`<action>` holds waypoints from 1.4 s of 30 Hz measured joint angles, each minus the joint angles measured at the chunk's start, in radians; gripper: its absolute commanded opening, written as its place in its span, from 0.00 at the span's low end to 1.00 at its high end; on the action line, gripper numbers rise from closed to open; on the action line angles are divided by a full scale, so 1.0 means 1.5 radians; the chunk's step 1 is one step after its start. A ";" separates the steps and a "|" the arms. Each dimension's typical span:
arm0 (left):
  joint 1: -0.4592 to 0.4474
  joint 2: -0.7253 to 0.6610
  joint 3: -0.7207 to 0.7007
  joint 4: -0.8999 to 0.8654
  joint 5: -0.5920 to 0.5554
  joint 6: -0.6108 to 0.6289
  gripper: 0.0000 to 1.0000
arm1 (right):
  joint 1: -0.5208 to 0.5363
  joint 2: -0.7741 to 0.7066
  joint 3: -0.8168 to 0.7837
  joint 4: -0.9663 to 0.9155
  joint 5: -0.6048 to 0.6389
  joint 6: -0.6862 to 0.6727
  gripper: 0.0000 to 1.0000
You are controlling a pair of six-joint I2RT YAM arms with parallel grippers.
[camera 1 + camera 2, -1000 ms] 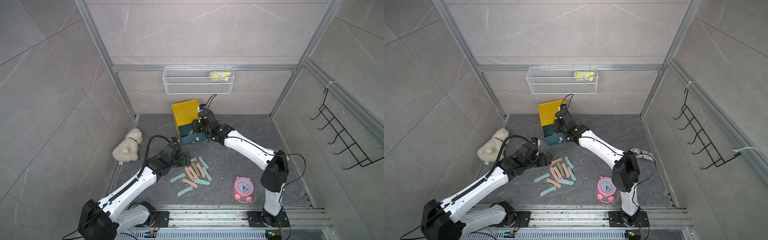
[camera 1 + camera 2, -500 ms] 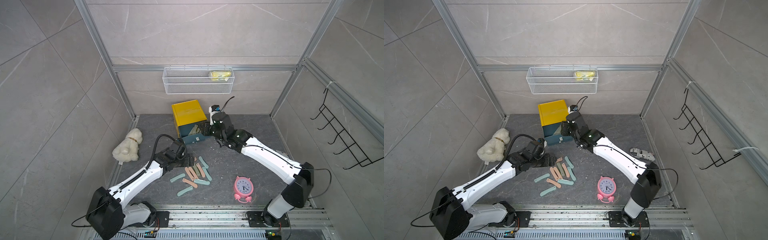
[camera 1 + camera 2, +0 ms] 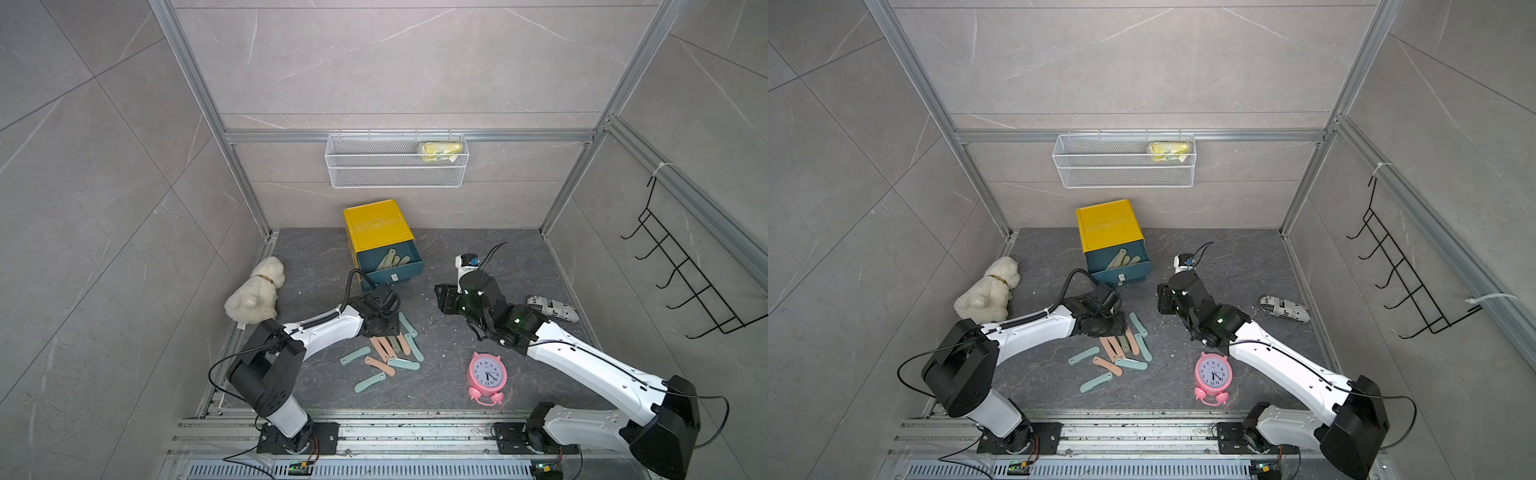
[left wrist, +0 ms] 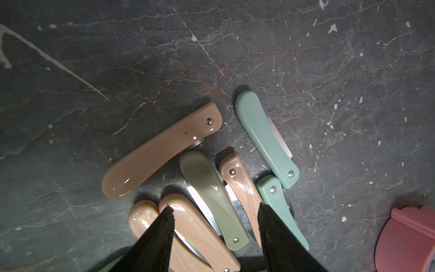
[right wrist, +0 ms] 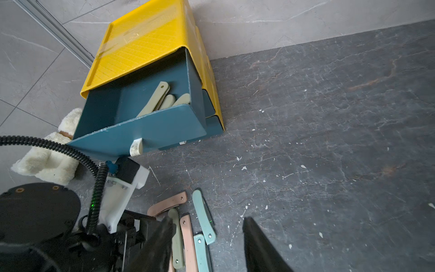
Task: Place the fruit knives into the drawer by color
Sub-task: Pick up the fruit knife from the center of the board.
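The fruit knives (image 3: 390,349) lie in a loose pile on the dark floor, pink, teal and olive, in both top views. My left gripper (image 4: 215,210) is down over the pile, open. Its fingertips (image 4: 169,213) straddle an olive knife (image 4: 211,195) and the pink ones beside it. The yellow cabinet (image 3: 376,226) has its top drawer (image 3: 390,266) pulled out, with olive knives (image 5: 162,97) inside. My right gripper (image 3: 442,297) hangs open and empty to the right of the pile.
A plush dog (image 3: 255,295) lies left of the cabinet. A pink alarm clock (image 3: 487,374) stands front right of the pile. A newspaper-print roll (image 3: 550,308) lies by the right wall. A white wire basket (image 3: 395,166) hangs on the back wall, a black hook rack (image 3: 681,282) on the right wall.
My right gripper has drawn back from the open drawer to the right of the pile. My left gripper has moved onto the pile and its jaws have narrowed.
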 measured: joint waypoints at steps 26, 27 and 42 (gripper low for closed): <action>-0.017 0.101 0.047 -0.032 -0.064 -0.014 0.44 | -0.031 -0.084 -0.064 0.000 0.019 0.008 0.51; -0.022 0.106 0.052 -0.036 -0.069 -0.013 0.44 | -0.032 -0.086 -0.064 0.000 0.019 0.008 0.51; -0.107 0.179 0.155 -0.126 -0.098 0.037 0.44 | -0.047 -0.121 -0.080 -0.004 0.019 0.008 0.51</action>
